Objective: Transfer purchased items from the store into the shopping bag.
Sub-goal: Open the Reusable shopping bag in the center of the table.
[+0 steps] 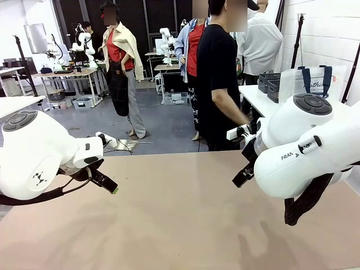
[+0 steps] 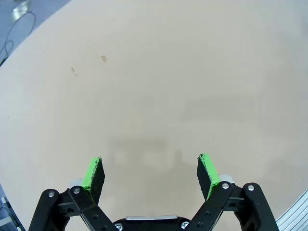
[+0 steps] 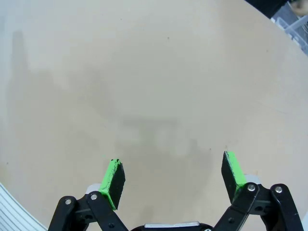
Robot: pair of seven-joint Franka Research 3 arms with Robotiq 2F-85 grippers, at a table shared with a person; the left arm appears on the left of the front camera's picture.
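My left gripper (image 2: 150, 166) hangs open over the bare beige table (image 2: 159, 72), nothing between its green pads (image 2: 93, 172). In the front view it (image 1: 108, 184) sits low at the left, above the tabletop. My right gripper (image 3: 171, 171) is open too, with bare table under its fingers, and stands at the right (image 1: 242, 175). The shopping bag (image 1: 306, 83), translucent with dark navy handles, stands upright on a white side table at the far right, behind my right arm. The purchased items are out of view.
A person in a black shirt (image 1: 216, 79) stands at the table's far edge, one hand (image 1: 246, 120) lowered toward the side table. Dark grey mesh baskets (image 1: 269, 83) sit beside the bag. The beige table (image 1: 180, 225) spreads between my arms.
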